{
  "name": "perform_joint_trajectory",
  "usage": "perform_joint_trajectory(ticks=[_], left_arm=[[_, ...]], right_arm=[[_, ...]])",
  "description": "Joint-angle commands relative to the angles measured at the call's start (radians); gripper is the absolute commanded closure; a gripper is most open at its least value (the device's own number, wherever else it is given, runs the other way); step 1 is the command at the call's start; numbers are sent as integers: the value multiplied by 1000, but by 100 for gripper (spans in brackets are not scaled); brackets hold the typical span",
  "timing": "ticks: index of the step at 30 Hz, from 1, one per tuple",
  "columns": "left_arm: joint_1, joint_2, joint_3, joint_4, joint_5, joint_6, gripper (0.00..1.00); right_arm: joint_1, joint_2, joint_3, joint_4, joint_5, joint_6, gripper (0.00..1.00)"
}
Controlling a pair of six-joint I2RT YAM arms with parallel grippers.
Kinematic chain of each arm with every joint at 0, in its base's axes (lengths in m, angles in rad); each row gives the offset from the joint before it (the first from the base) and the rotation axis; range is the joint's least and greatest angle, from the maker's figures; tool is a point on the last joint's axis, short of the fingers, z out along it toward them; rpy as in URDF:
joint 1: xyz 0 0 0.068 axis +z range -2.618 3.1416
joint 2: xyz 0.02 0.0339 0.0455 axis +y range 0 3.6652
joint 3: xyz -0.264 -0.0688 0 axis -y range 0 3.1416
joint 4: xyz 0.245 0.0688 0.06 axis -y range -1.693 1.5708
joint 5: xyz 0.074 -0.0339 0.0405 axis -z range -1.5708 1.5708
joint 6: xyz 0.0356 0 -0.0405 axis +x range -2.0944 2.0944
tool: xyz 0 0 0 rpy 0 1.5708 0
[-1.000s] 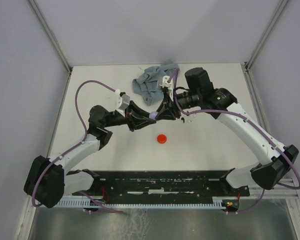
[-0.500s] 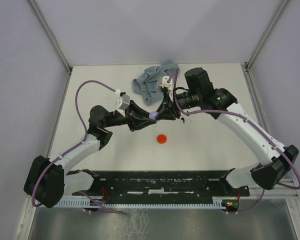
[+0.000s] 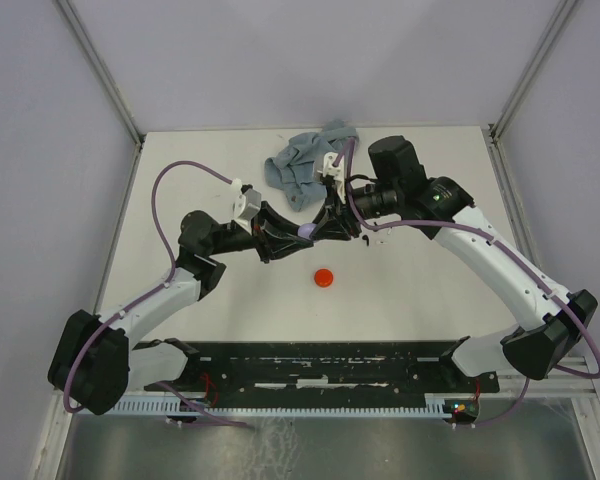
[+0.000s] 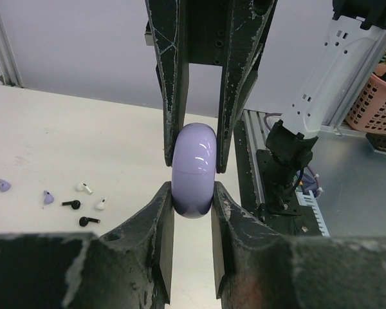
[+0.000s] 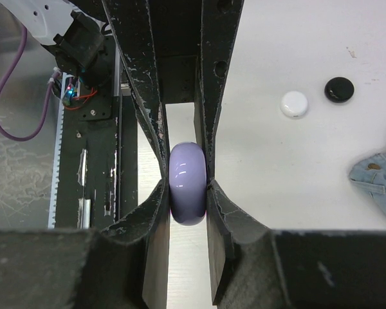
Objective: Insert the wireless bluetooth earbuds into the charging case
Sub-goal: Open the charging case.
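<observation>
A lilac rounded charging case (image 3: 305, 232) is held above the table between both grippers, and it looks closed. My left gripper (image 4: 193, 196) is shut on its near end (image 4: 194, 168). My right gripper (image 5: 188, 193) is shut on the same case (image 5: 188, 182) from the opposite side. Tiny earbuds lie on the table in the left wrist view: two lilac (image 4: 4, 185), two white (image 4: 84, 188) and two black (image 4: 71, 204). In the top view the left gripper (image 3: 292, 236) and the right gripper (image 3: 318, 229) meet tip to tip.
A red disc (image 3: 324, 277) lies on the table below the grippers. A white disc (image 5: 294, 103) and a black disc (image 5: 340, 89) lie to the left. A crumpled denim cloth (image 3: 305, 165) sits at the back.
</observation>
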Motion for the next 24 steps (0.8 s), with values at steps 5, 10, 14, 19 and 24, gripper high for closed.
perform_joint_trajectory(ticks=[5, 10, 14, 19, 24], left_arm=[[-20, -23, -6, 11, 3, 101, 97], [-20, -49, -39, -6, 0, 163, 97], [-21, -60, -49, -18, 7, 190, 97], [-21, -83, -55, -76, 5, 258, 97], [-20, -96, -56, -112, 2, 280, 97]], right_arm=[[6, -21, 33, 67, 65, -29, 76], [5, -37, 33, 67, 95, -47, 67], [5, -44, 36, 72, 112, -46, 64], [5, -51, 38, 77, 128, -43, 60], [5, -51, 41, 79, 146, -30, 58]])
